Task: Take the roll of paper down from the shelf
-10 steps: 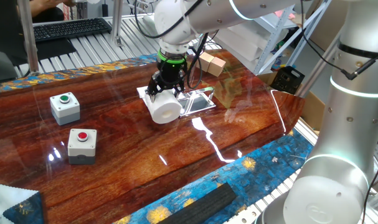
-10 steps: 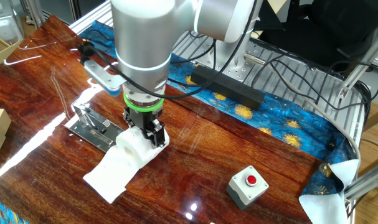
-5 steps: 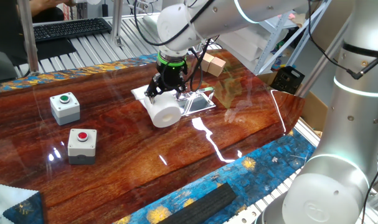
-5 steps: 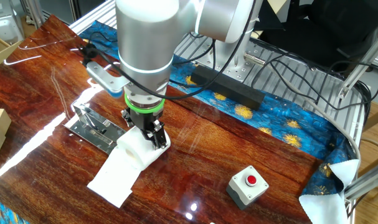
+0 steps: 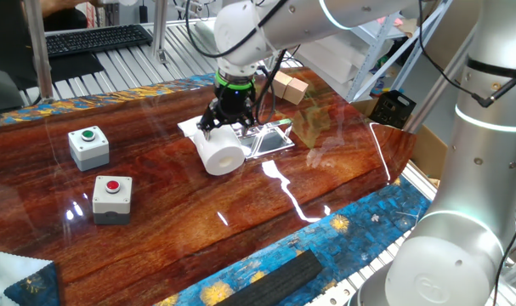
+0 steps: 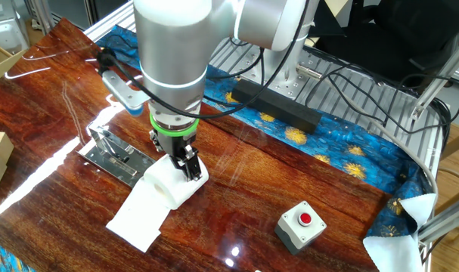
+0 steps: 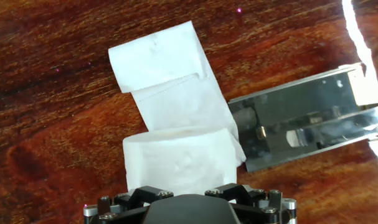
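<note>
White soft roll of paper [image 5: 223, 154], loose sheet trailing, gripped by hand [image 5: 220, 127], beside silvery shelf [image 5: 270, 138]

You see a white roll of paper [image 5: 223, 151] beside a silvery, mirror-like shelf [image 5: 270, 138] on a glossy reddish-brown wood-grain tabletop [image 5: 326, 183]. Two white button boxes: green button [image 5: 89, 133], red button [image 5: 113, 185]. Blue star-patterned cloth [image 6: 342, 147] borders it.

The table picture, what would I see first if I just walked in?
The big silver robot arm's tool pinching a white roll of paper in the middle of the shiny wooden table, right beside a little mirror-like shelf. To the left stand two white button boxes, one green, one red.
</note>
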